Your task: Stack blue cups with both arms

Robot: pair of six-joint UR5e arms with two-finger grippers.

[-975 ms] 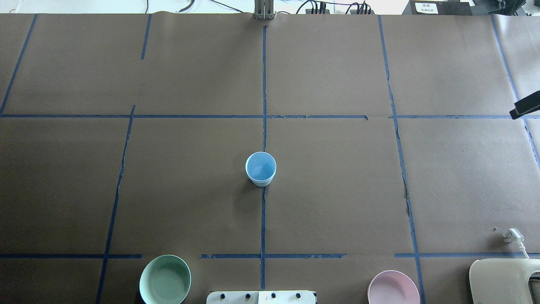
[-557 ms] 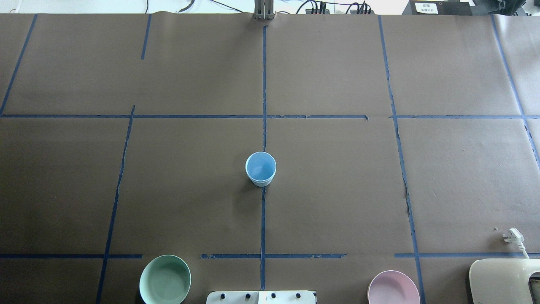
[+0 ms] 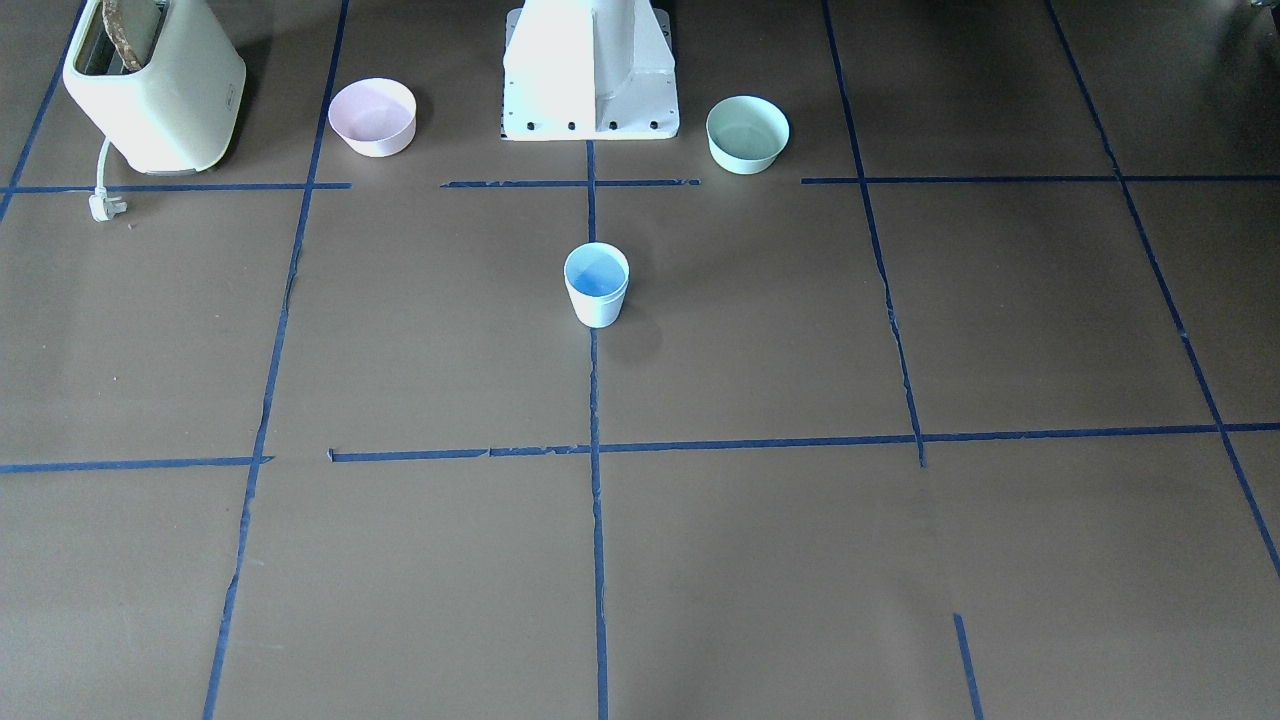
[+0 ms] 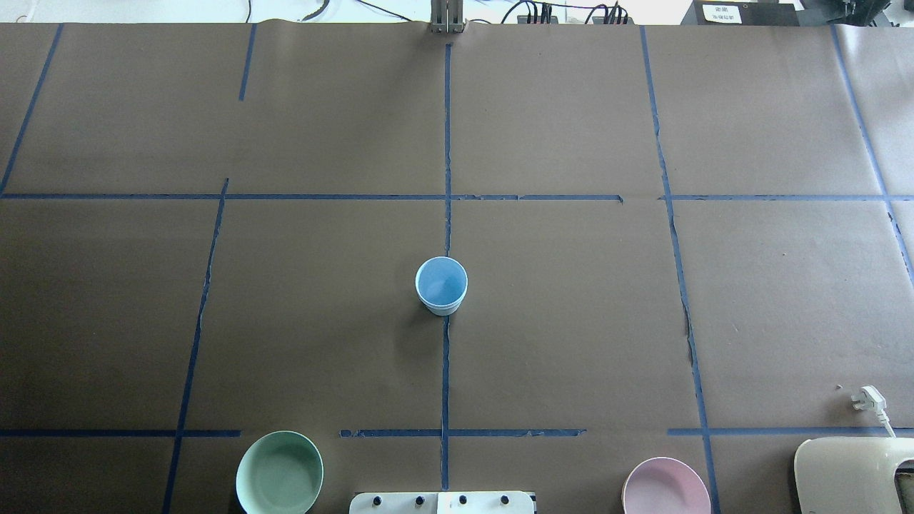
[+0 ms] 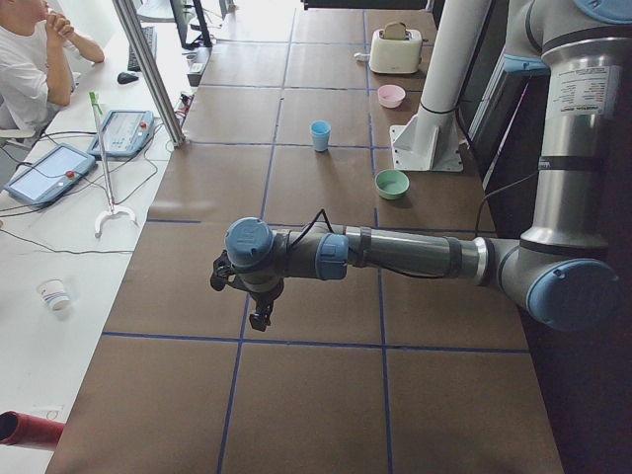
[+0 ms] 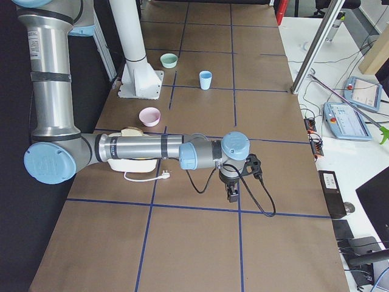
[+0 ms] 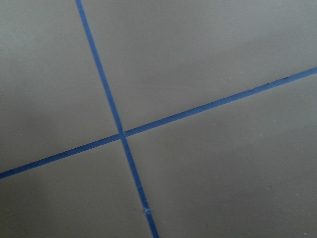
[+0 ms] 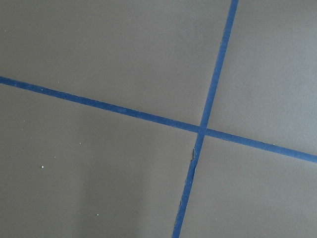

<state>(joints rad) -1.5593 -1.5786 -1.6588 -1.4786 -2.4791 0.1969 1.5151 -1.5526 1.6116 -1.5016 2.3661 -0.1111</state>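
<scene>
Left gripper [image 5: 259,318], visible only in the side view, hangs fingers-down over the brown table [image 5: 326,395]; whether its fingers are apart or together cannot be told. Mint-green bowl [image 4: 279,472] sits well apart from it, toward the robot's base. Blue cup [image 4: 441,285] stands upright at mid-table, between the two grippers and well apart from both. Right gripper [image 6: 232,193] likewise points down, and its fingers cannot be judged; pink bowl [image 4: 665,487] and toaster [image 4: 850,475] lie well apart from it, robot-side.
</scene>
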